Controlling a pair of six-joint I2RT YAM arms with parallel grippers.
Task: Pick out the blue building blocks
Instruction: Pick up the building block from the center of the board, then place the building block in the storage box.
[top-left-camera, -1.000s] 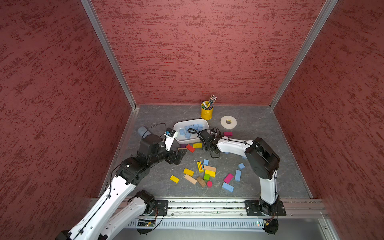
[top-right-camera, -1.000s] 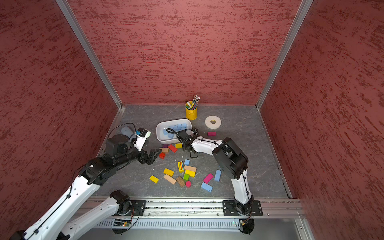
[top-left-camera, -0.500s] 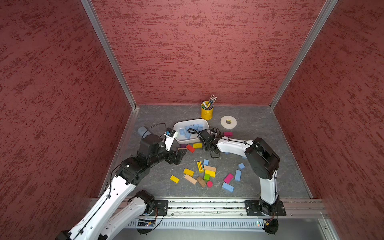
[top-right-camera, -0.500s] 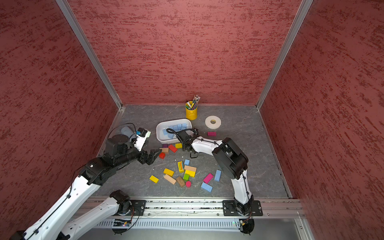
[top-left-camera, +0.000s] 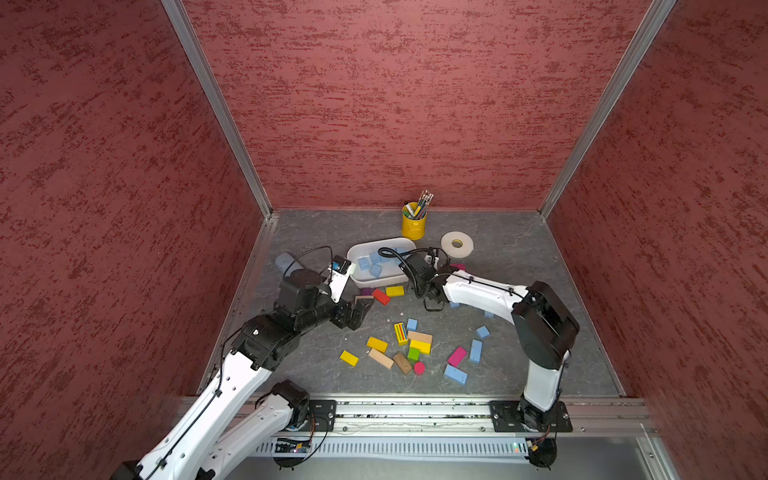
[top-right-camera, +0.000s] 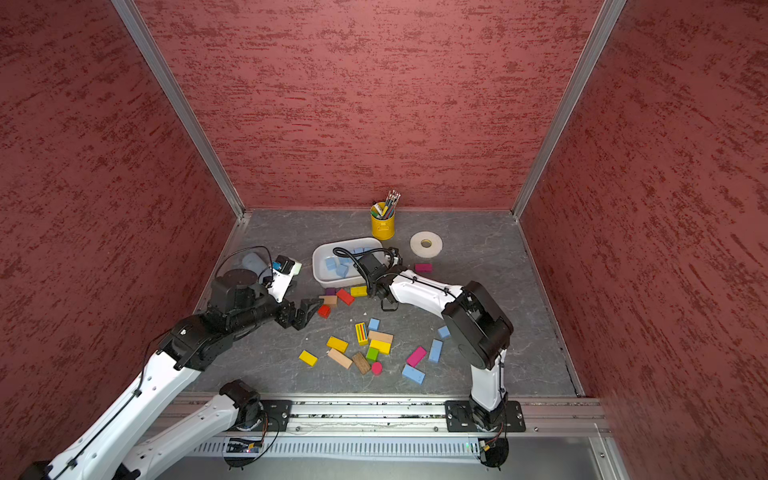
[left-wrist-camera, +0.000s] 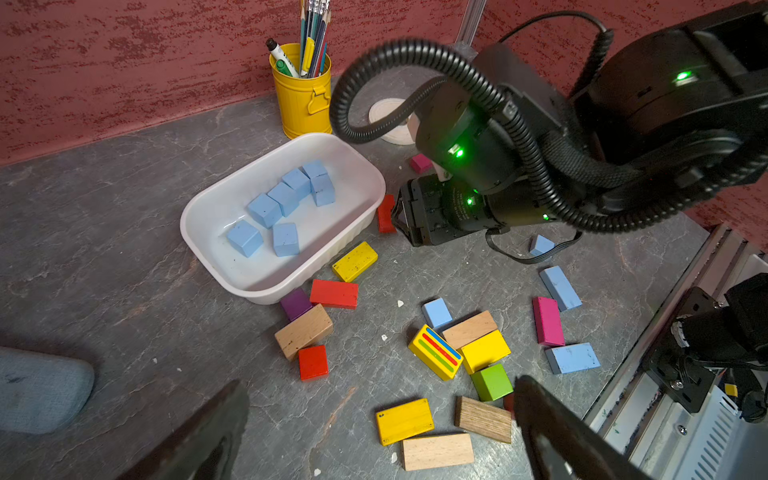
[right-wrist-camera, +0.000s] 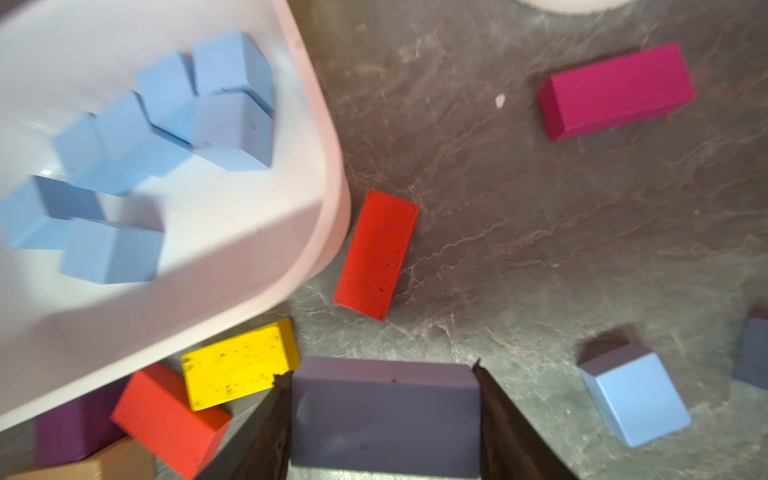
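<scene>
Right gripper clamped on a blue block, just right of tray. Left gripper wide, empty. I count seven tray blocks done; several loose blues left, near right.

Right wrist view: the white tray runs off the frame, its blue cubes blurred; the shadowed blue block is cut by the edge. Left wrist view: a cable half hides the tape roll.
</scene>
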